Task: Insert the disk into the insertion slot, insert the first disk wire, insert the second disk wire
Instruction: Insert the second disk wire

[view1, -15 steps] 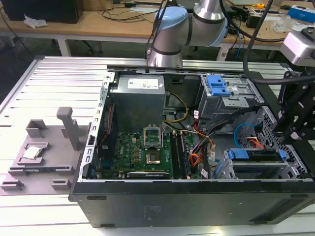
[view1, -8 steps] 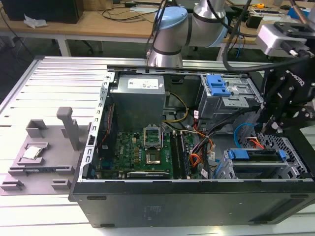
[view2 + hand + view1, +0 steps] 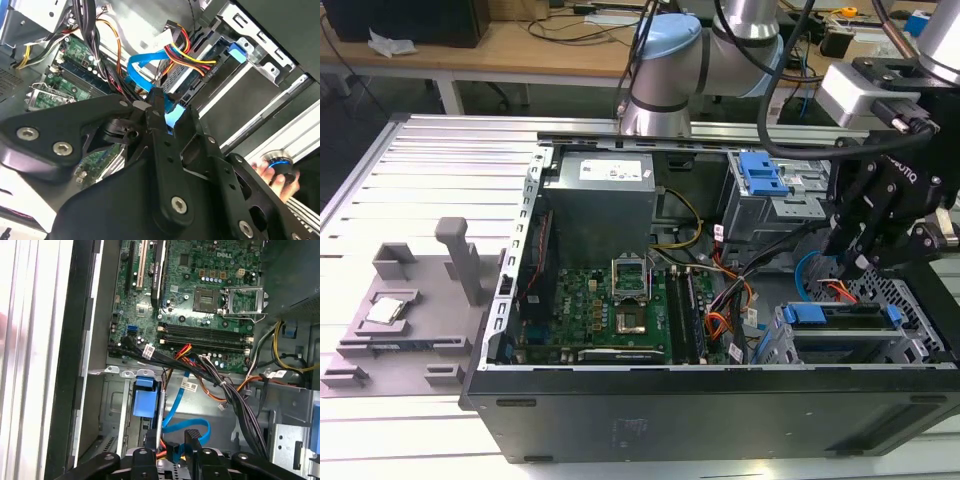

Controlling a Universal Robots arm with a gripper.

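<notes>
Your gripper [image 3: 162, 117] is part open around the blue wire [image 3: 142, 62] at the disk [image 3: 835, 325], lower right; you're on wiring—seat it squarely.

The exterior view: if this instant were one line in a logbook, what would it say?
disk: seated in insertion slot | gripper: part open around blue wire connector, at the disk's back | blue wire: looped in the case

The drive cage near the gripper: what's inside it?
The disk in its blue frame sits in the insertion slot. Its rear, where the blue cable leads, is hidden behind the gripper.
</notes>
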